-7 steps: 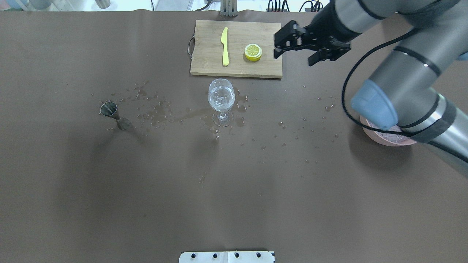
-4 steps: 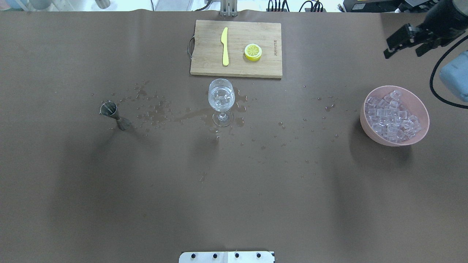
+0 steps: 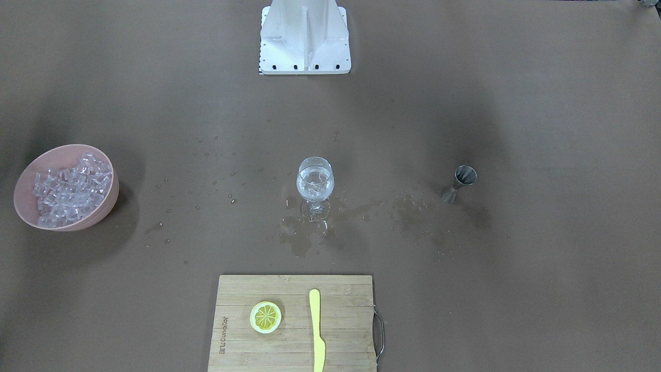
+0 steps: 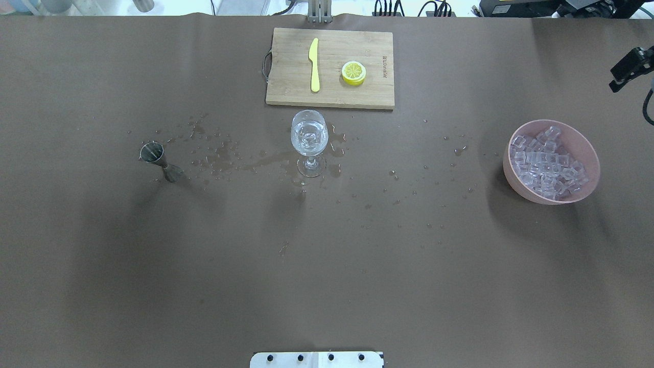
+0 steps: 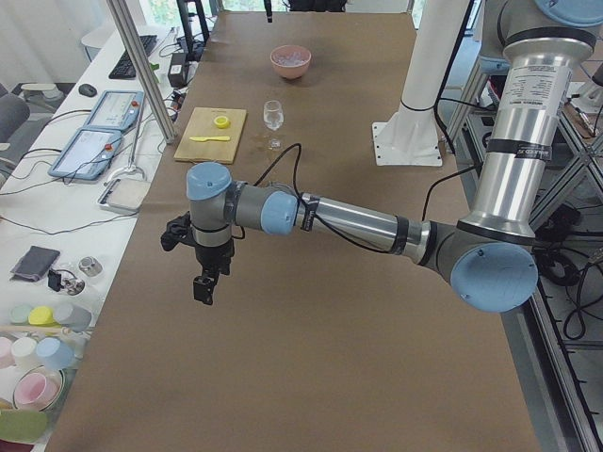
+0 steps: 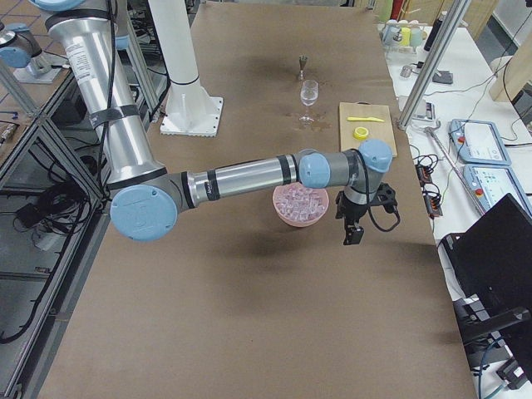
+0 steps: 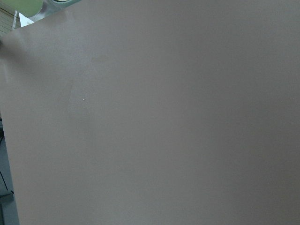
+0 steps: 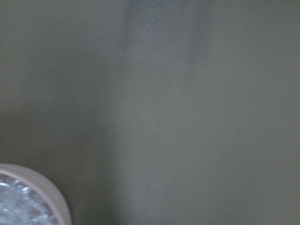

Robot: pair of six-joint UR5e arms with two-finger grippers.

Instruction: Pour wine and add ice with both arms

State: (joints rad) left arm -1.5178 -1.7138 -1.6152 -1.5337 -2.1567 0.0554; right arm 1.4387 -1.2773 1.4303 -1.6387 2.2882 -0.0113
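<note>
A wine glass (image 4: pixel 309 138) stands mid-table with clear wine and a few ice cubes in it; it also shows in the front view (image 3: pixel 315 185). A pink bowl (image 4: pixel 590 153) full of ice (image 4: pixel 546 163) sits at the right. An empty steel jigger (image 4: pixel 153 153) stands at the left. My right gripper (image 6: pixel 352 237) hangs beyond the bowl at the table's right end. One of its fingers (image 4: pixel 628 69) shows at the overhead edge, with the jaws apart and nothing in them. My left gripper (image 5: pixel 203 278) hangs over bare table at the left end; it is open and empty.
A wooden cutting board (image 4: pixel 291 82) at the far side carries a yellow knife (image 4: pixel 314 64) and a lemon slice (image 4: pixel 353 72). Water drops and a wet patch (image 4: pixel 219 153) spread around the glass. The white robot base (image 3: pixel 304 36) stands at the near edge.
My right arm has swung from beside the cutting board out to the right, uncovering the ice bowl, and is almost out of the overhead view. Glass, jigger and bowl have not moved.
</note>
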